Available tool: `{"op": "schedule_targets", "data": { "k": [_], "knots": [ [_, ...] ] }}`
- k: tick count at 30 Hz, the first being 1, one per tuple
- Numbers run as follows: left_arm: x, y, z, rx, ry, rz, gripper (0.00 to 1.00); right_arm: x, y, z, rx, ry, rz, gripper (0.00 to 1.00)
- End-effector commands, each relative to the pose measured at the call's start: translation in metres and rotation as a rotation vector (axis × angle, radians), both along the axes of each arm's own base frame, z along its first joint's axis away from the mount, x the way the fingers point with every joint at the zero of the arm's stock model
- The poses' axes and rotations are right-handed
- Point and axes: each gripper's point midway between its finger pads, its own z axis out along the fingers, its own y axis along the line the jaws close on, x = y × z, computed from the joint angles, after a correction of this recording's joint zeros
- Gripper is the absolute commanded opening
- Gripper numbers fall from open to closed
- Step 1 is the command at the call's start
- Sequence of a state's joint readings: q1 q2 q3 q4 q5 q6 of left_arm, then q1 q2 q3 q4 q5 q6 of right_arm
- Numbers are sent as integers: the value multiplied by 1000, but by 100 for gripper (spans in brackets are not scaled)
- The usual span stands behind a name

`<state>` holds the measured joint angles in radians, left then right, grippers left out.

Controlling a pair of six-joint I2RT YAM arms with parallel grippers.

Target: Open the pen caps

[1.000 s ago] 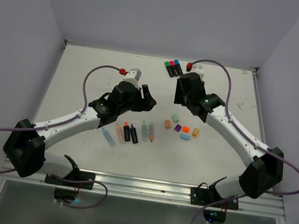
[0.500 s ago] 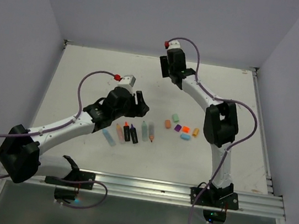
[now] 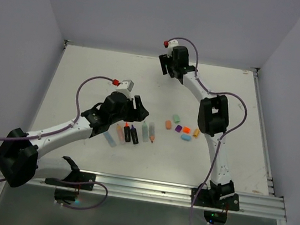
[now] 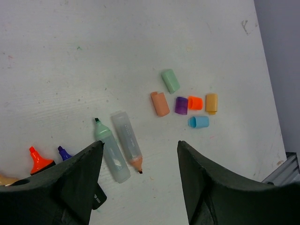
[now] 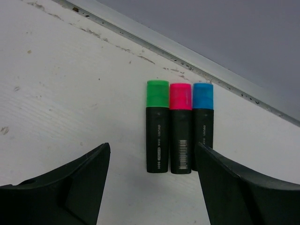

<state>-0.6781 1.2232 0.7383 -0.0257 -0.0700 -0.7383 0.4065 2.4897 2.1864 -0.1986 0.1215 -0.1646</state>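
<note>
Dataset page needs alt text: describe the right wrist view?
Three black highlighters lie side by side on a white table, wearing a green cap, a pink cap and a blue cap that point toward the metal edge. The right gripper is open, fingers either side in the foreground, holding nothing.

1. Off and lying loose in a close cluster: mint cap [image 4: 170, 80], peach cap [image 4: 160, 103], purple cap [image 4: 181, 105], orange cap [image 4: 195, 102], amber cap [image 4: 211, 103], light-blue cap [image 4: 198, 122].
2. Fitted on three black pens [image 5: 181, 140] lying side by side, touching: green cap [image 5: 157, 93], pink cap [image 5: 181, 96], blue cap [image 5: 203, 96].
</note>
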Motion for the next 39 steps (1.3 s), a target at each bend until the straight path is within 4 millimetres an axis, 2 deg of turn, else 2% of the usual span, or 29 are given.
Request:
{"op": "schedule_targets", "data": {
  "k": [1,11,19,31,39],
  "knots": [
    [5,-12,21,-94,-42,-27,68,6,20,18,38,-48,94,77],
    [0,-11,17,-112,-24,-22,68,5,23,-18,38,17,111,76],
    [0,-11,17,-115,-22,-22,68,4,21,-35,45,54,116,75],
    [0,-12,22,-120,-32,-25,68,5,11,-45,76,88,102,75],
    [1,-12,23,-120,-30,-23,68,-5,17,-54,110,129,133,72]
  ]
}}
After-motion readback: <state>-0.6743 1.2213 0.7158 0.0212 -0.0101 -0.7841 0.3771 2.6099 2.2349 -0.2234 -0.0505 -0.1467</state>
